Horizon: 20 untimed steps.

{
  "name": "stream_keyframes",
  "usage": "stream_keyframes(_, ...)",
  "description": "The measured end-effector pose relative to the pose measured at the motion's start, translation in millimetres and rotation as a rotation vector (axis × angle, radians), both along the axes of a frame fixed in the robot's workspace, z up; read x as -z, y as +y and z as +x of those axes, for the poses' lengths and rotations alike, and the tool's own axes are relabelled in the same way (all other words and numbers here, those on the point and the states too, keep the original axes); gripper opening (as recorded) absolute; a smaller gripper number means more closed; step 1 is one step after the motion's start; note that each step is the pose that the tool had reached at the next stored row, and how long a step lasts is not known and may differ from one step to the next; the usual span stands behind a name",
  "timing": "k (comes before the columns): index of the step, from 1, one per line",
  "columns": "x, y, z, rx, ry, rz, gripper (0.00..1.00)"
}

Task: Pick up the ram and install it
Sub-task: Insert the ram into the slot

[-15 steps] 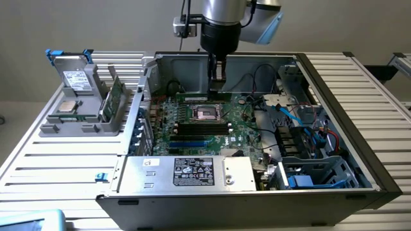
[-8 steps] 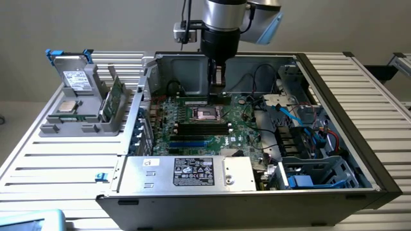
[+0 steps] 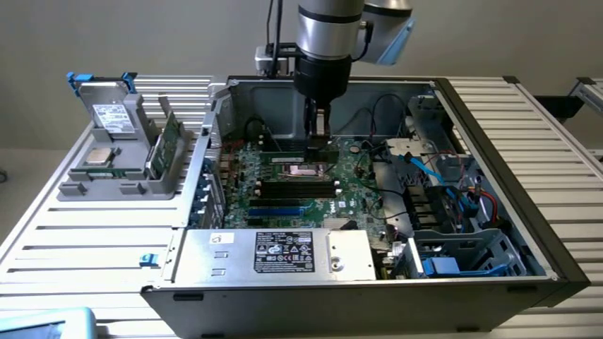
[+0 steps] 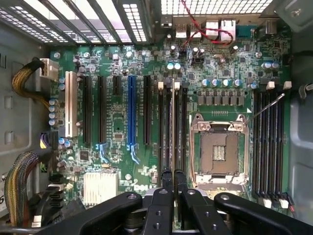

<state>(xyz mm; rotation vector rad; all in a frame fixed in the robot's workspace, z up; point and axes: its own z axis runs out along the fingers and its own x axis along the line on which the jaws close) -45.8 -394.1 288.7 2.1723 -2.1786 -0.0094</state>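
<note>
Your fingers (image 4: 166, 185) are pinched almost shut on the ram (image 4: 172, 122), holding it edge-on inside the open case (image 3: 485, 131), just above the motherboard (image 4: 117, 122). It lines up along the memory slots (image 4: 163, 127) beside the empty CPU socket (image 4: 217, 149). I judge a slight tilt or sideways offset would land it on a slot wall or white latch (image 4: 160, 85). The case walls stand well apart, with open room overhead.

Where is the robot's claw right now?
In the exterior view the gripper hangs inside the open computer case, low over the motherboard, above the memory slots on the near side of the empty processor socket.
</note>
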Motion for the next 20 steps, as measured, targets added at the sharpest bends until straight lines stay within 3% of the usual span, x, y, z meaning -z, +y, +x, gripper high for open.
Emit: stream_keyframes(20,34.0,-2.1,0.0,0.0,0.0001,-0.0016,0.13)
